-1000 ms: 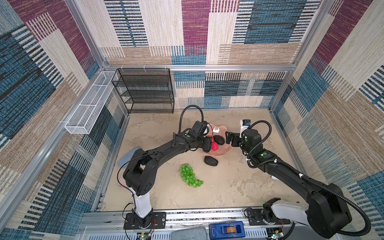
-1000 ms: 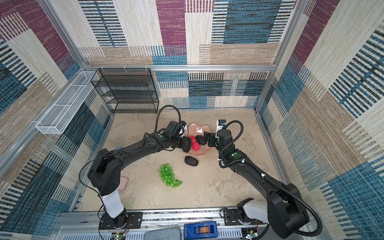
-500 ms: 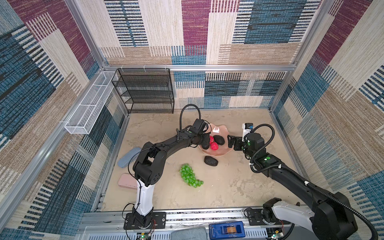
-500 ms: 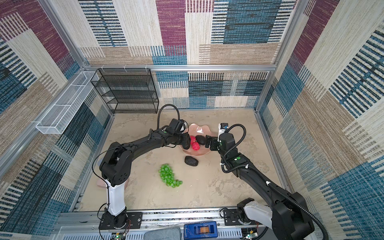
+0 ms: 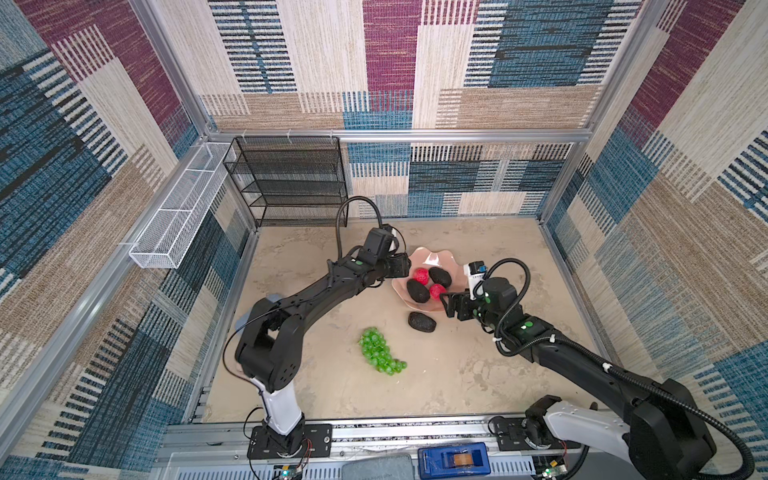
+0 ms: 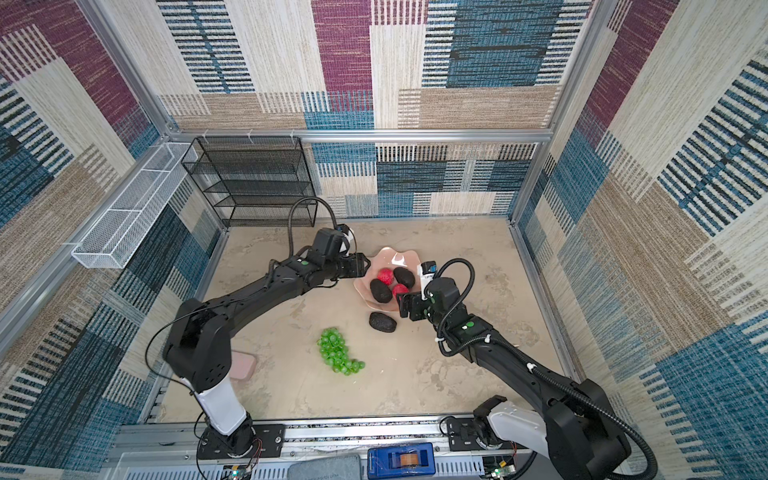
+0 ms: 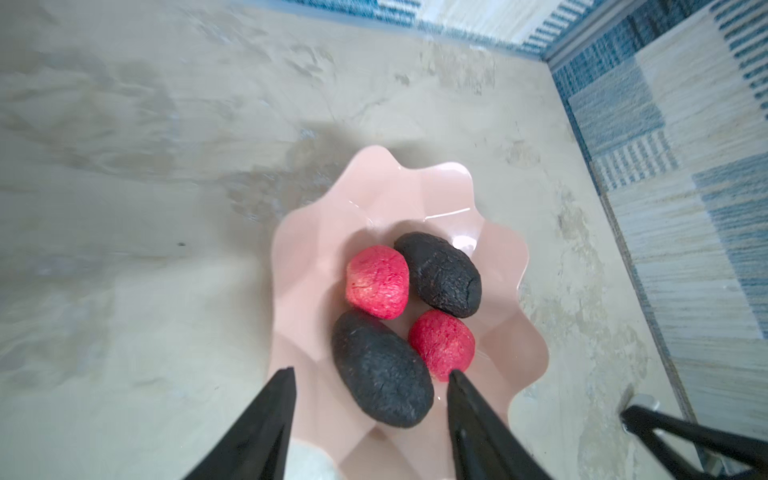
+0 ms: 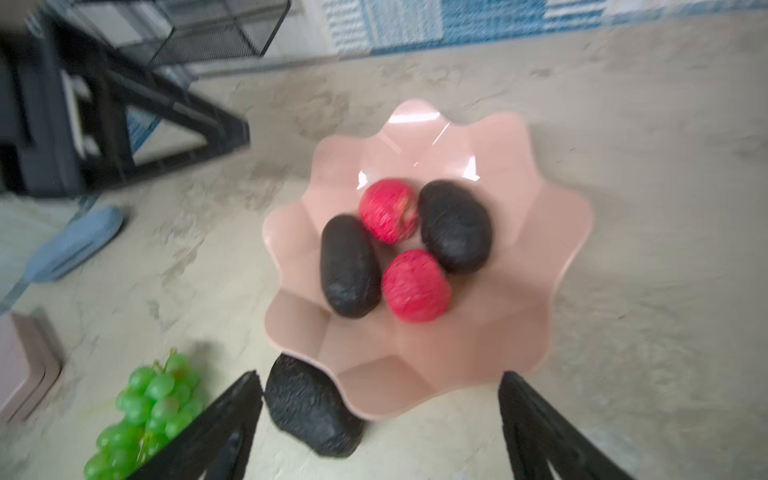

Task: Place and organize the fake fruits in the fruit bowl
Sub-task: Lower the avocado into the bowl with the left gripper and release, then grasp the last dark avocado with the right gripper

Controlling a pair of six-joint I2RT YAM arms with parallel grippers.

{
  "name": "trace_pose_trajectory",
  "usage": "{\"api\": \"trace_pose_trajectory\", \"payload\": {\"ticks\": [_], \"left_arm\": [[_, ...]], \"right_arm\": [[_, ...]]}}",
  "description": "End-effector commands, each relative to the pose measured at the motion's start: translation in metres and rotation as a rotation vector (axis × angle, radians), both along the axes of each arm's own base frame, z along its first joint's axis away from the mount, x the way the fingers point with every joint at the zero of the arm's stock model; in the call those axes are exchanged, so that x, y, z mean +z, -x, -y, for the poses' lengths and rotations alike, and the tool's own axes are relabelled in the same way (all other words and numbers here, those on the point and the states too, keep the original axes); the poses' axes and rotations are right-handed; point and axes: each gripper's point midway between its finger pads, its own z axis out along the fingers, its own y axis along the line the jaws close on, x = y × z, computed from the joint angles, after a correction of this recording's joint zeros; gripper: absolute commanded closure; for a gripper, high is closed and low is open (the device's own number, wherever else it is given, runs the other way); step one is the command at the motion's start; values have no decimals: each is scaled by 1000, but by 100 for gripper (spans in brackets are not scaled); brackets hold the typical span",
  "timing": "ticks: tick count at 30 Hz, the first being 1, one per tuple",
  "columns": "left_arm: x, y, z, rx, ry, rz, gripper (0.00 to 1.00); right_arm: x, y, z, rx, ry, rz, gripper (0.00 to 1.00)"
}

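Observation:
The pale pink scalloped fruit bowl holds two dark avocados and two red fruits. A third avocado lies on the table against the bowl's front rim. The green grapes lie further front left. My left gripper is open at the bowl's left rim, above one avocado, holding nothing. My right gripper is open wide at the bowl's front right rim, empty.
A black wire shelf stands at the back left and a white mesh basket hangs on the left wall. A grey-blue case and a flat pink case lie on the left, near the left arm.
My left gripper has opened and let a dark avocado down into the bowl, then drawn back to the left rim. My right gripper has moved lower, toward the front and slightly left.

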Motion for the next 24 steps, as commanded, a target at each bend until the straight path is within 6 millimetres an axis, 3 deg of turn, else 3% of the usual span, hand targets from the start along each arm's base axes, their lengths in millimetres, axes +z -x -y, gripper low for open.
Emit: {"api": "trace_pose_trajectory", "payload": {"ticks": [1,4,8,11,18,24], "left_arm": [[46,-6,-32,78,45,195,36],[58,9,-66,134,58,271,33],[52,30,-111,234,40,293,26],[45,42,-133,282,25,274,25],[39,62,-156,324,-2,265,23],[35,66,-165,337,-11,259,23]], "right_arm": [[-21,21,-22,95,48,-40,11],[-37,32,-38,141,59,-70,13],[-54,27,-46,140,97,-80,13],[-64,22,-52,148,121,-95,16],[-85,29,-59,167,129,-152,19],[-96,16,-60,130,170,-141,19]]}}
